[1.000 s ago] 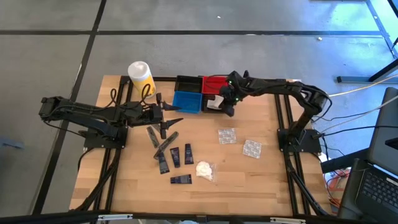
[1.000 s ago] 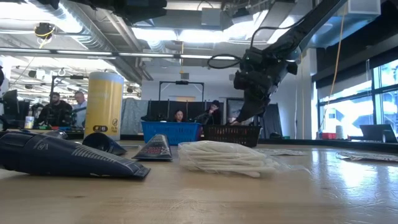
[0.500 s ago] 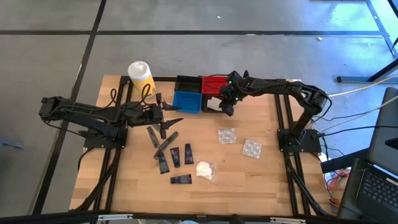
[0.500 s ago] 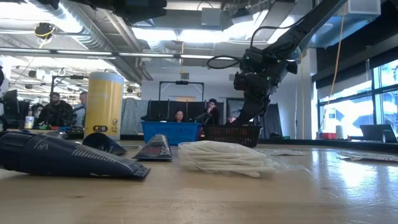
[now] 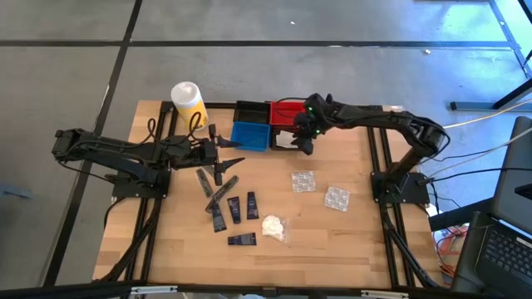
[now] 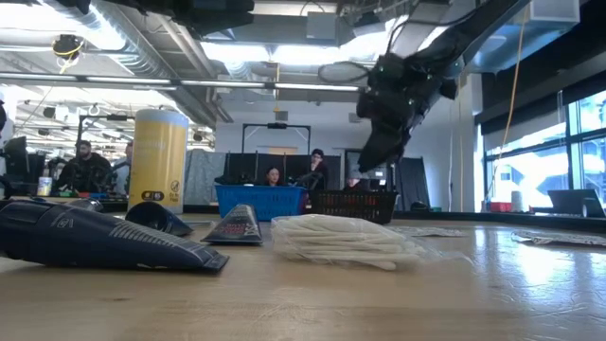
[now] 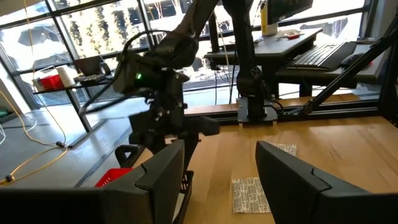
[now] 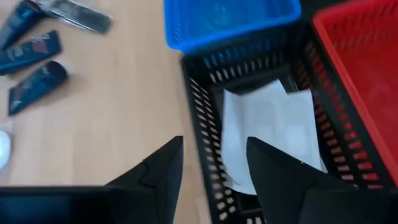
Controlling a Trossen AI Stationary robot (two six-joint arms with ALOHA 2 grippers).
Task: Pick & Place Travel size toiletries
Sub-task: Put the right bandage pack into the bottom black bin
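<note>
Several dark tubes (image 5: 234,209) lie flat on the wooden table (image 5: 332,241), beside a white wad in clear wrap (image 5: 273,226). Two clear packets (image 5: 303,181) (image 5: 337,198) lie flat to their right. Another pale packet (image 8: 267,130) lies inside a black bin (image 8: 202,118). My right gripper (image 8: 211,162) hangs open above that bin (image 5: 285,141), with nothing between its fingers. My left gripper (image 5: 226,166) stands open above the table just beyond the tubes, also with nothing between its fingers (image 7: 161,174).
A blue bin (image 5: 251,135), a red bin (image 5: 287,111) and a second black bin (image 5: 249,111) stand together at the table's far edge. A yellow cylindrical container (image 5: 189,104) stands to their left. Bare wood lies at the near right. People sit in the room beyond.
My right gripper has risen from just above the black bin's rim to well above it and has tipped a little. My left arm and the things on the table have kept still.
</note>
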